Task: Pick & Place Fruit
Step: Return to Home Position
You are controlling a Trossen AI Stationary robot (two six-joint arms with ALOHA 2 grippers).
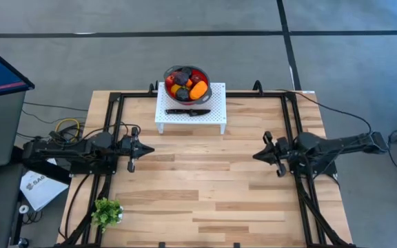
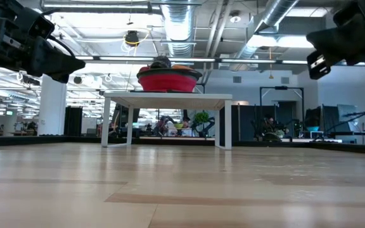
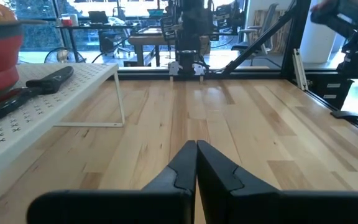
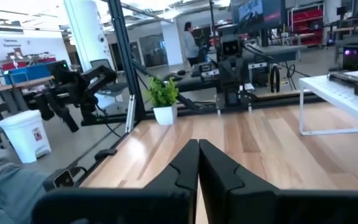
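Fruit [image 1: 198, 89] is piled in the red bowl [image 1: 166, 81] on the shelf [image 1: 216, 114]; none is left on the desk [image 1: 205, 186], so it looks done. The left jaws and right jaws are pressed together.

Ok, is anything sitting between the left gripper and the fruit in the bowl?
Only the black knife, lying on the white shelf just in front of the red bowl holding the fruit. Nothing else lies between the left gripper and the shelf.

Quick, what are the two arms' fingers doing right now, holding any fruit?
Left gripper: fingers closed, empty, at the left of the table.
Right gripper: fingers closed, empty, at the right.
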